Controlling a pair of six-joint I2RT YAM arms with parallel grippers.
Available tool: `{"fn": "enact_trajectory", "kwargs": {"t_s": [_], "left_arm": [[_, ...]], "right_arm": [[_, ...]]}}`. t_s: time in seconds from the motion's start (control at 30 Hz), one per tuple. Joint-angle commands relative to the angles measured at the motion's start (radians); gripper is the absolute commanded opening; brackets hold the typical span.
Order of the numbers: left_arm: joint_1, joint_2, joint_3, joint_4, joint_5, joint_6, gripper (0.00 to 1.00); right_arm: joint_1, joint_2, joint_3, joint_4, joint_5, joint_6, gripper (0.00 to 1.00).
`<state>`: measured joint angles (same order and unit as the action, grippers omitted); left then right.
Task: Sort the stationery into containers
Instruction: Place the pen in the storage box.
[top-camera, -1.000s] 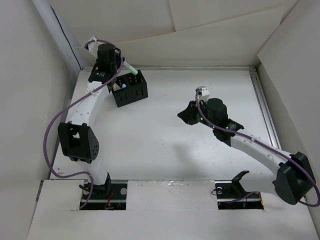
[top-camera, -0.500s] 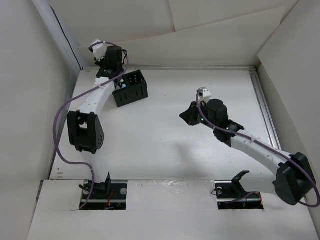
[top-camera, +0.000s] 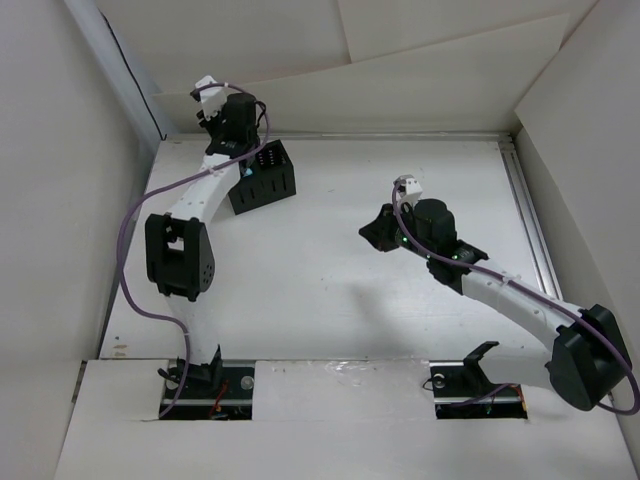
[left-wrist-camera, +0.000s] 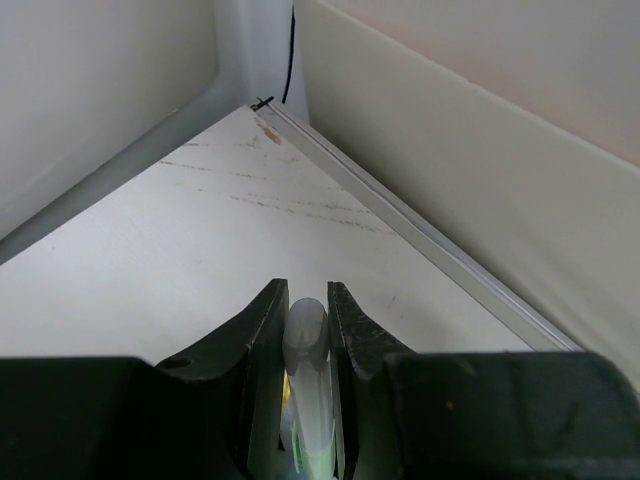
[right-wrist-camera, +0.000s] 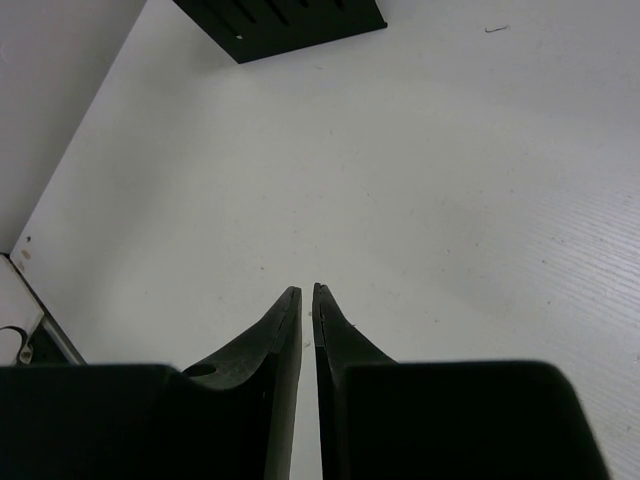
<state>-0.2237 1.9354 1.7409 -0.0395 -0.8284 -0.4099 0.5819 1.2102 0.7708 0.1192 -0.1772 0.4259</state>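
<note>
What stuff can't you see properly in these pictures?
Top view: the inside of the black box is too small to make out, and the left arm covers its left side.
Left wrist view: the pale stick in the left end effector runs off the bottom edge, so its lower end is unseen.
Right wrist view: the box is cut by the top edge; only a slotted side shows.

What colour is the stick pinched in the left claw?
Pale whitish stick, greenish lower down; clearest in left wrist view.
</note>
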Motion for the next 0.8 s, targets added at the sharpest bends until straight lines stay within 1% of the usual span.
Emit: {"fn": "enact_trajectory", "kwargs": {"t_s": [0.0, 0.17, 0.47, 0.53, 0.7, 0.77], "left_arm": [[-0.020, -0.018, -0.012, 0.078, -0.055, 0.045, 0.00], [-0.020, -0.018, -0.050, 0.110, -0.064, 0.045, 0.00], [-0.020, 0.002, -0.050, 0.153, -0.106, 0.103, 0.00], [-0.020, 0.011, -0.050, 0.164, -0.106, 0.103, 0.00], [-0.042, 0.011, -0.106, 0.187, -0.106, 0.103, 0.00], [-0.042, 0.020, -0.119, 0.187, -0.106, 0.070, 0.00]], "right_arm": [[-0.005, -0.023, 0.005, 0.042, 0.015, -0.003, 0.16], [-0.005, -0.043, -0.004, 0.042, 0.025, -0.003, 0.16], [-0.005, -0.043, -0.004, 0.042, 0.025, -0.003, 0.16], [-0.005, -0.043, -0.004, 0.042, 0.035, -0.003, 0.16], [-0.005, -0.043, -0.013, 0.042, 0.054, 0.007, 0.17], [-0.014, -0.043, -0.013, 0.042, 0.064, 0.007, 0.18]]}}
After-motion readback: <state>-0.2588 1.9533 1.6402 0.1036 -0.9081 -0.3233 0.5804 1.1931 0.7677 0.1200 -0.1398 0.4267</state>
